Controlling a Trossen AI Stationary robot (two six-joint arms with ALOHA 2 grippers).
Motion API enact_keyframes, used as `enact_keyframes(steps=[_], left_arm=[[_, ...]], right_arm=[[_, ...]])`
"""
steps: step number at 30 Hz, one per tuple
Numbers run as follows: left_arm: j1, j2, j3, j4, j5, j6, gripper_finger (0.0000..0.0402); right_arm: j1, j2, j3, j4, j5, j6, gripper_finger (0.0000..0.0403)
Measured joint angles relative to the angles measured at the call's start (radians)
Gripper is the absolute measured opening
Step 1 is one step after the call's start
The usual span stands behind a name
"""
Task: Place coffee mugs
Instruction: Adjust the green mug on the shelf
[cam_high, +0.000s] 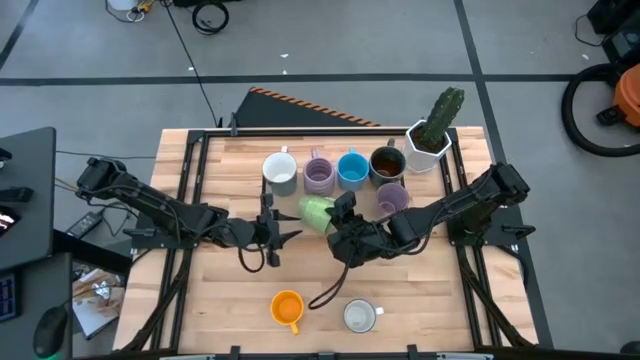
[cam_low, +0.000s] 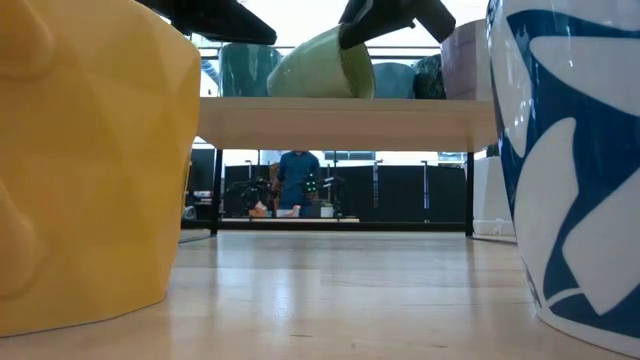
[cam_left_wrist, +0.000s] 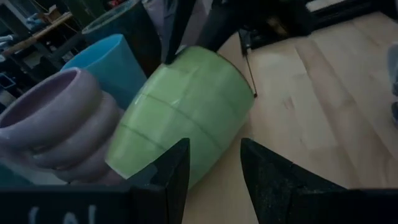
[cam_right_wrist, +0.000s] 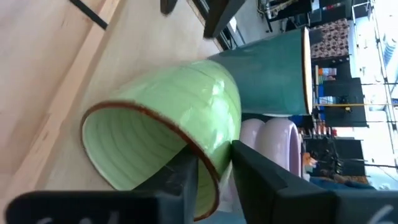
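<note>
A green mug (cam_high: 315, 212) lies tilted on its side at the table's middle, just in front of a row of mugs, its mouth toward my right gripper (cam_right_wrist: 214, 177). That gripper (cam_high: 341, 211) is shut on its rim. In the low view the green mug (cam_low: 315, 65) leans with its mouth raised. My left gripper (cam_left_wrist: 214, 168) stands open at the mug's base (cam_left_wrist: 149, 165), coming from the table's left (cam_high: 292, 234). Whether one of its fingertips touches the base, I cannot tell. My right gripper holds the green mug by its rim (cam_right_wrist: 208, 163), one finger (cam_right_wrist: 180, 180) inside the mouth and the other finger (cam_right_wrist: 267, 180) outside the wall. The fingers slant down from the table's near right. The mug is tipped over; whether its lower side is on the wood, I cannot tell.
Behind the green mug stand a white mug (cam_high: 280, 172), a lavender mug (cam_high: 318, 175), a blue mug (cam_high: 352, 170), a dark brown mug (cam_high: 387, 163) and a second lavender mug (cam_high: 392, 198). A cactus planter (cam_high: 430, 140) stands at the far right. An orange mug (cam_high: 287, 308) and a white mug (cam_high: 360, 316) sit near the front edge.
</note>
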Motion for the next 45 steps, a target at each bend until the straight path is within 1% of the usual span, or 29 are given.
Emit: enact_keyframes(steps=[4,7,14,17,20,26,32,36,39,45], left_arm=[[-0.007,0.000,0.000,-0.016,-0.001,-0.001,0.0149],[-0.010,0.000,0.000,-0.017,0.000,-0.001,0.0149],[-0.015,-0.016,0.001,-0.018,-0.021,0.000,0.0149],[-0.024,-0.032,0.000,-0.013,-0.026,-0.001,0.0149],[-0.035,-0.046,0.000,-0.024,-0.026,-0.001,0.0149],[-0.065,-0.067,0.000,-0.043,-0.026,-0.002,0.0149],[-0.066,-0.067,0.000,-0.064,-0.026,-0.006,0.0149],[-0.066,-0.067,0.000,-0.067,-0.026,-0.010,0.0149],[-0.063,-0.065,0.000,-0.054,-0.026,-0.010,0.0149],[-0.063,-0.064,0.000,-0.051,-0.022,-0.029,0.0149]], right_arm=[[-0.002,0.000,0.000,0.021,-0.013,-0.006,0.0072],[0.004,-0.001,0.001,0.022,-0.012,-0.012,0.0057],[0.022,-0.001,0.003,0.028,-0.019,-0.011,0.0052],[0.030,0.000,0.019,0.015,-0.037,-0.006,0.0051],[0.032,0.001,0.074,-0.054,-0.094,0.040,0.0050],[0.002,0.003,0.210,-0.247,-0.263,0.187,0.0048],[-0.048,0.004,0.305,-0.396,-0.379,0.322,0.0031],[-0.096,0.005,0.352,-0.478,-0.439,0.429,0.0024],[-0.136,0.005,0.354,-0.507,-0.444,0.473,0.0028],[-0.190,0.005,0.359,-0.509,-0.506,0.527,0.0033]])
